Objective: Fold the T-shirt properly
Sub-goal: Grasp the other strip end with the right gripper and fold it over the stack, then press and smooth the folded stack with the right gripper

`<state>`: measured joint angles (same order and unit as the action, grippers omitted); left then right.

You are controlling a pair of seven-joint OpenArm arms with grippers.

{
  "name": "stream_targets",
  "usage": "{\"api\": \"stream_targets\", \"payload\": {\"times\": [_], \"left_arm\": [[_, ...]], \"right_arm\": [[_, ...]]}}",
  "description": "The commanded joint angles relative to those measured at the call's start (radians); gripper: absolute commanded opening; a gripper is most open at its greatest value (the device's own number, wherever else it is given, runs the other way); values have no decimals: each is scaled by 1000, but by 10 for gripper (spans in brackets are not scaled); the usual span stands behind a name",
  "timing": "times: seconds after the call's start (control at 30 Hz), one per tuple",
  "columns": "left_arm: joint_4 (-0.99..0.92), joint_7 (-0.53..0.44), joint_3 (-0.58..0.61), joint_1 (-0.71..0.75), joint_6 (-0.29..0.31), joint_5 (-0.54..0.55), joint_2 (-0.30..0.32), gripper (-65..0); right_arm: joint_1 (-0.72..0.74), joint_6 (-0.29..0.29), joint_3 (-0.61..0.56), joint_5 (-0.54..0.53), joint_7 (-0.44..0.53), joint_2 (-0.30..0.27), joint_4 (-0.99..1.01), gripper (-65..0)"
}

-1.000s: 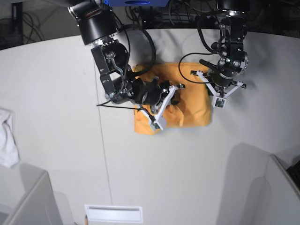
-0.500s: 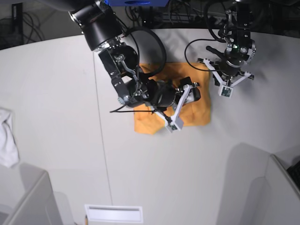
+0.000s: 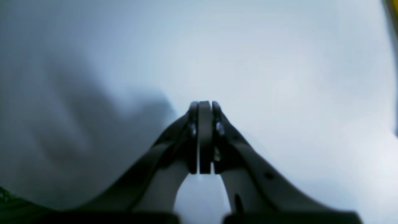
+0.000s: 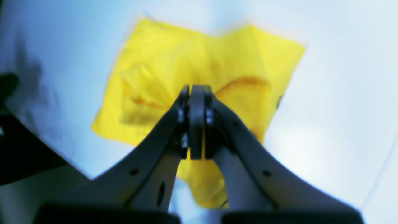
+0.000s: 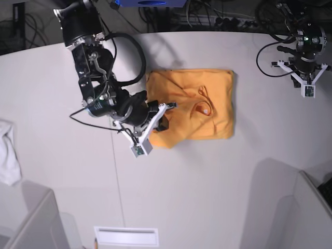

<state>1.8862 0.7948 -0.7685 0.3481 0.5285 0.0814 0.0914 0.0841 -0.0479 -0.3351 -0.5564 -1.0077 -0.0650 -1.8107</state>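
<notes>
The T-shirt (image 5: 192, 108) lies rumpled mid-bench (image 5: 218, 181). The right claw (image 5: 141, 148) sits at its left edge; the left claw (image 5: 309, 89) is far right; a cloth (image 5: 8, 153) lies far left.

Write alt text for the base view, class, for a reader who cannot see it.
A rumpled orange T-shirt lies in an uneven shape on a white table. The right gripper, shut and empty, sits at its left edge; the left gripper is off to the far right. A white cloth lies at the left edge.

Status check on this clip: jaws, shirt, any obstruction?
Left gripper shut, empty, over bare table. Right gripper shut, empty, above T-shirt. T-shirt rumpled, not flat. No obstruction seen.
</notes>
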Motion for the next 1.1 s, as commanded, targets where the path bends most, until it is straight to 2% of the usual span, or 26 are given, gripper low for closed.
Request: {"api": "stream_targets", "payload": {"times": [0.0, 0.27, 0.53, 0.6, 0.73, 0.8, 1.07], "left_arm": [[17, -19, -26, -2, 5, 5, 5, -650], [20, -19, -39, -5, 5, 5, 1, -650], [19, -19, -42, -2, 5, 5, 1, -650], [19, -19, -39, -2, 5, 5, 0, -650], [19, -19, -39, -4, 5, 5, -8, -650], [20, -19, -39, -5, 5, 5, -15, -650], [14, -19, -39, -10, 5, 5, -20, -650]], "right_arm": [[21, 7, 14, -20, 26, 9, 2, -650], [58, 7, 21, -20, 71, 20, 210, -650], [104, 9, 21, -20, 99, 15, 334, -650], [112, 10, 9, -20, 109, 41, 355, -650], [124, 9, -86, -24, 132, 52, 358, -650], [131, 9, -112, -23, 128, 80, 357, -650], [154, 9, -146, -21, 132, 178, 363, -650]]}}
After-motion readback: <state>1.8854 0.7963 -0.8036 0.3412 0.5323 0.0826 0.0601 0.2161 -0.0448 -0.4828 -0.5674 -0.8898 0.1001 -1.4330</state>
